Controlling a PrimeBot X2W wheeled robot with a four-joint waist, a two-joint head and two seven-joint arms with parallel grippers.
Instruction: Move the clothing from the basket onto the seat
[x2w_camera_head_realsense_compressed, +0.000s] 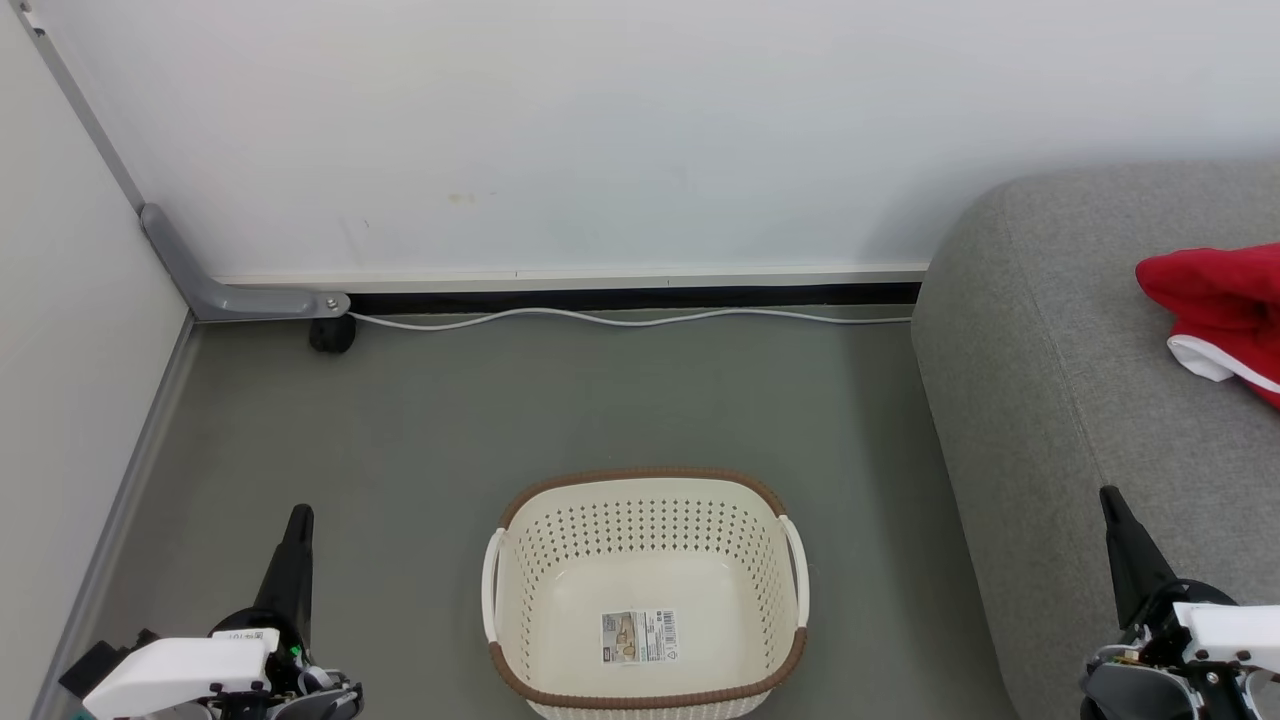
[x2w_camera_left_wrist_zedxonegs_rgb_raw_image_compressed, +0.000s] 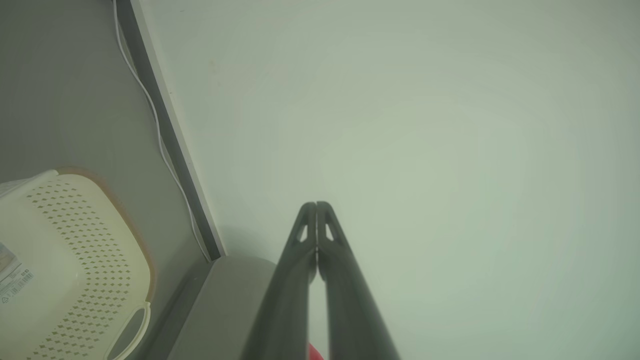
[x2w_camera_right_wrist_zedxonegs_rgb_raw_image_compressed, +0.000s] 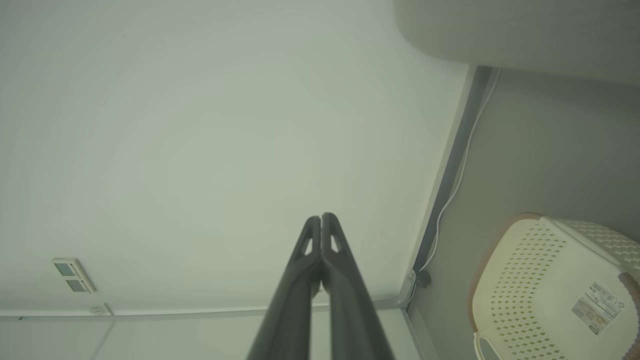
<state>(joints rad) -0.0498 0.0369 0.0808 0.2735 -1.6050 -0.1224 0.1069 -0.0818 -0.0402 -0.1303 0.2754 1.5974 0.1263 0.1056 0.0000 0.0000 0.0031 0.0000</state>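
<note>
Your basket (x2w_camera_head_realsense_compressed: 645, 545) is sitting on the floor (x2w_camera_head_realsense_compressed: 430, 420) right in front of you with nothing in it. You can read the paper label (x2w_camera_head_realsense_compressed: 640, 636) on its bottom plain as day, since no fabric covers it. The clothing (x2w_camera_head_realsense_compressed: 1225, 300) is up on the seat (x2w_camera_head_realsense_compressed: 1050, 400), a red heap with a white band showing. It's cut off by the right edge of the head view, so you can't tell how much more lies past the frame. Looks to me like the job's basically done: no red in the basket, red on the seat. That'd explain why both arms sit low and out to the sides, the left gripper (x2w_camera_head_realsense_compressed: 299, 518) off to the basket's left and the right gripper (x2w_camera_head_realsense_compressed: 1110, 497) in front of the seat, well apart from both the basket and the clothes. Both have their fingers pressed together tip to tip with nothing pinched between them. The wrist views show it clean, dark fingers meeting against the bare wall (x2w_camera_left_wrist_zedxonegs_rgb_raw_image_compressed: 450, 125). The heap lies well in from the seat's rounded end, so I wouldn't expect it to slide off. The white cable (x2w_camera_head_realsense_compressed: 630, 318) runs along the foot of the wall, nowhere near anything you'd need to touch. If there's a garment hiding off-frame somewhere, you'd want a turn of the head to check.
</note>
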